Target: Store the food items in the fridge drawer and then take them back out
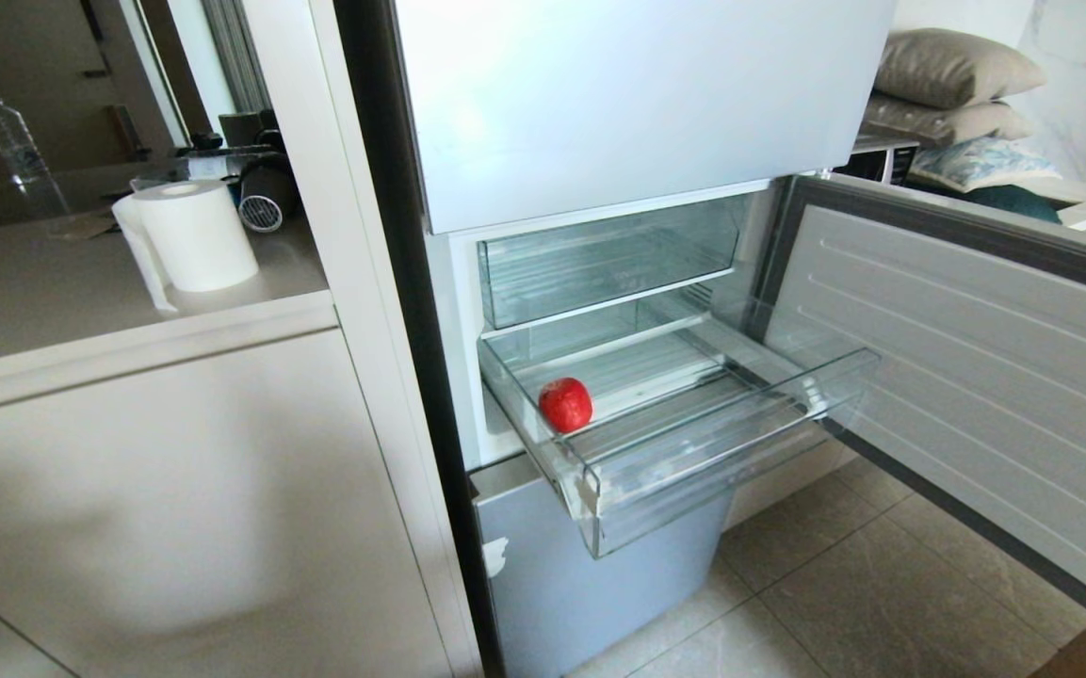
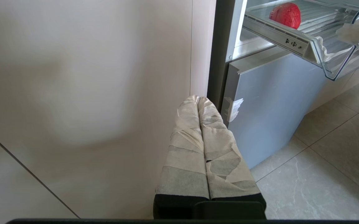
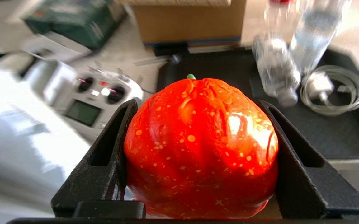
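Head view: the fridge (image 1: 637, 104) stands with its middle door (image 1: 976, 377) swung wide to the robot's right. The lower clear drawer (image 1: 721, 452) is pulled out over the floor (image 1: 844, 603); the shorter clear bin (image 1: 599, 264) above it stays in. One red fruit (image 1: 566, 405) lies on the drawer's ribbed floor near its left front corner. On the bench (image 1: 53, 292) to the left stands a paper roll (image 1: 194, 235). Neither arm shows in this view.

Left wrist view: the left tool (image 2: 199, 102), its taped fingers pressed together, hangs low beside the cabinet front (image 2: 89, 93), below and left of the drawer.

Right wrist view: the right tool (image 3: 199, 107) pinches a second red fruit (image 3: 201, 149), speckled with yellow, between its two black fingers, above a dark tray (image 3: 338, 137) holding plastic bottles (image 3: 276, 71) and a coiled cable (image 3: 335, 90).
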{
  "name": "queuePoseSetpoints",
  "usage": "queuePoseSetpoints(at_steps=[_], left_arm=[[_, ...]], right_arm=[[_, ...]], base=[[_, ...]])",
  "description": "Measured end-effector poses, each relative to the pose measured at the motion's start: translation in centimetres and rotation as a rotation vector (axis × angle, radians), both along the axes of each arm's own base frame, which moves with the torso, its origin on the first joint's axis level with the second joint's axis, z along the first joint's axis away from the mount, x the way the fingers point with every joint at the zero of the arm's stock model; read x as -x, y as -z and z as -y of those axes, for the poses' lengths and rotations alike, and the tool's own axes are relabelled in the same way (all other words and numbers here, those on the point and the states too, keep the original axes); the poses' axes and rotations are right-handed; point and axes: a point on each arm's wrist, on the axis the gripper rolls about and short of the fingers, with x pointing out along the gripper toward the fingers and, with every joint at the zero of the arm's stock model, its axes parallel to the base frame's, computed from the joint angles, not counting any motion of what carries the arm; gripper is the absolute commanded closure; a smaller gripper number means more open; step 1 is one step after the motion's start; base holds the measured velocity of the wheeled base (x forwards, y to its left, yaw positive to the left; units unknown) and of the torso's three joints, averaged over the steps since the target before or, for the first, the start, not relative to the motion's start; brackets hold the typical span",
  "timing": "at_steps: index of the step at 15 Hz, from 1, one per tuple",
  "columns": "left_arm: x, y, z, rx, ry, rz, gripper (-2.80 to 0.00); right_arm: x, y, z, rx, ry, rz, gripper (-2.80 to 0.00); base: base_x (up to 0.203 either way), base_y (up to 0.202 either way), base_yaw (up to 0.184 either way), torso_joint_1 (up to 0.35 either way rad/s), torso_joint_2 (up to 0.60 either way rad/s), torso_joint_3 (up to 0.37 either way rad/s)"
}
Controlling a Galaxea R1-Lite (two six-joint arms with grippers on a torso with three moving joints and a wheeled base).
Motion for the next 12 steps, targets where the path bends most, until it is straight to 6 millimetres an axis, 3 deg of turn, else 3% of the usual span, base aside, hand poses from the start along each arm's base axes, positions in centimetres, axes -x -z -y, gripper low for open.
queuePoseSetpoints(at_steps=[8,12], left_arm=[[0.0,0.0,0.0,0.000,0.000,0.000,0.00],[0.0,0.0,0.0,0.000,0.000,0.000,0.00]], right_arm=[[-0.9,5.8,8.8,-0.192,-0.008,-0.019,0.00],[-1.8,8.5,13.5,-0.189,-0.032,-0.011,0.00]], base=[[0.000,0.000,0.000,0.000,0.00,0.000],[0.000,0.000,0.000,0.000,0.00,0.000]])
